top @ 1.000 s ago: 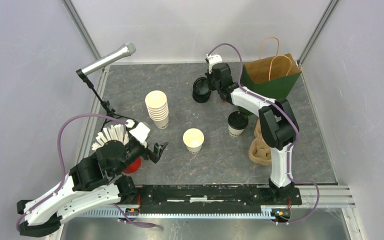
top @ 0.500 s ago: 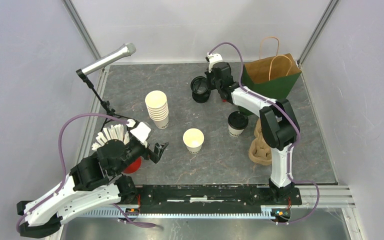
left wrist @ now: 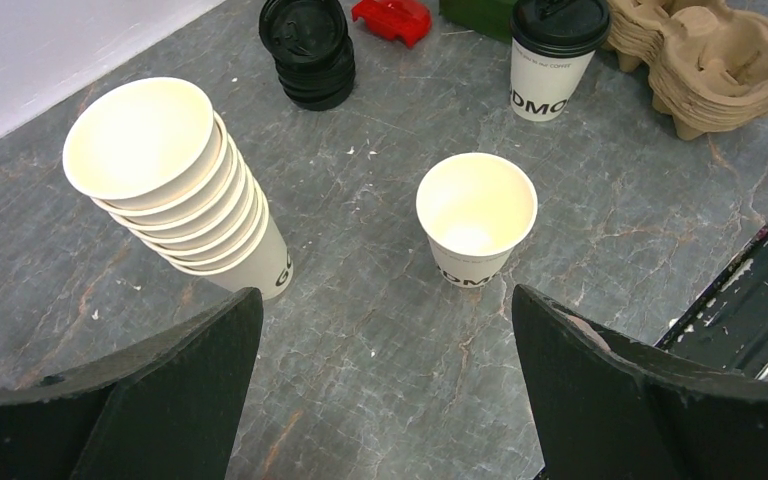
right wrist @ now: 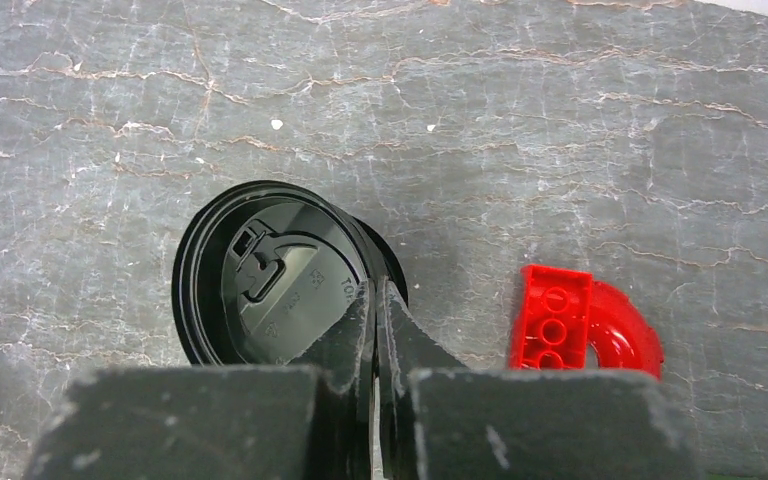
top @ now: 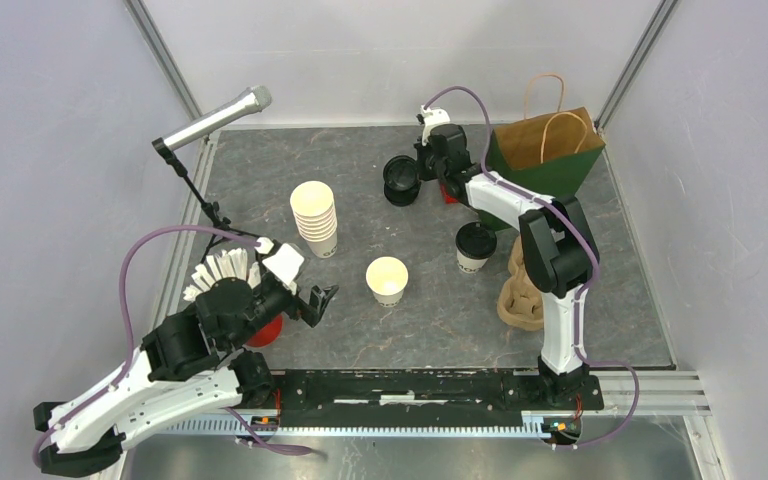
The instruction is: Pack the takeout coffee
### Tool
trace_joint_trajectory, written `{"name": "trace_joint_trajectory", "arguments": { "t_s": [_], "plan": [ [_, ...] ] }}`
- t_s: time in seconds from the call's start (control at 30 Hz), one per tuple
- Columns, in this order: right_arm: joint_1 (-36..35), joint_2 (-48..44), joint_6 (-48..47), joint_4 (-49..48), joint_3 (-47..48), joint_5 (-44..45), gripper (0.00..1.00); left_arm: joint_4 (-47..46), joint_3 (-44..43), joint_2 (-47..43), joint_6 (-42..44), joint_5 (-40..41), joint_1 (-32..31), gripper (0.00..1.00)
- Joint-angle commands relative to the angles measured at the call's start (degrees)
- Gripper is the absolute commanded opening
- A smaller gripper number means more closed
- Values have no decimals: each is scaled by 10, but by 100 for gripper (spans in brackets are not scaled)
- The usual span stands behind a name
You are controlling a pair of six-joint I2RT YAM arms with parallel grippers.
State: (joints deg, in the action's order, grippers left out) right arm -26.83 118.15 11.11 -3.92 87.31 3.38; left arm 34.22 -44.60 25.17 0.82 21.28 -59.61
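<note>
Rightward a touch since a second ago sits my right pincer (right wrist: pixel 375 297), its fingers pressed together at the rim of the top black lid (right wrist: pixel 270 280); my left pincer (left wrist: pixel 385 300) hangs spread wide near the lidless cup (left wrist: pixel 476 215); the lidded cup (top: pixel 475 247) stands beside the cardboard trays (top: pixel 520 290).
</note>
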Motion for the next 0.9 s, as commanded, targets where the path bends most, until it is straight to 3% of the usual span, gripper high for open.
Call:
{"name": "trace_joint_trajectory", "arguments": {
  "t_s": [0.0, 0.1, 0.2, 0.33, 0.43, 0.47, 0.87],
  "plan": [
    [2, 4, -6, 4, 34, -16, 1, -11, -1, 6, 15, -14, 7, 100],
    [1, 4, -5, 8, 36, -20, 14, -12, -1, 6, 15, -17, 8, 100],
    [1, 4, -9, 11, 35, -23, 0, -12, -1, 7, 15, -18, 10, 100],
    [1, 2, -13, 16, 35, -20, 1, -12, -1, 8, 15, -19, 10, 100],
    [1, -3, -14, 18, 30, -6, 26, -11, -2, 9, 15, -20, 11, 100],
    [1, -4, -15, 19, 29, -5, 28, -12, -2, 10, 15, -21, 11, 100],
    [-24, -8, -74, 34, 36, -30, 25, -12, -3, 13, 14, -25, 15, 100]
  ]
}}
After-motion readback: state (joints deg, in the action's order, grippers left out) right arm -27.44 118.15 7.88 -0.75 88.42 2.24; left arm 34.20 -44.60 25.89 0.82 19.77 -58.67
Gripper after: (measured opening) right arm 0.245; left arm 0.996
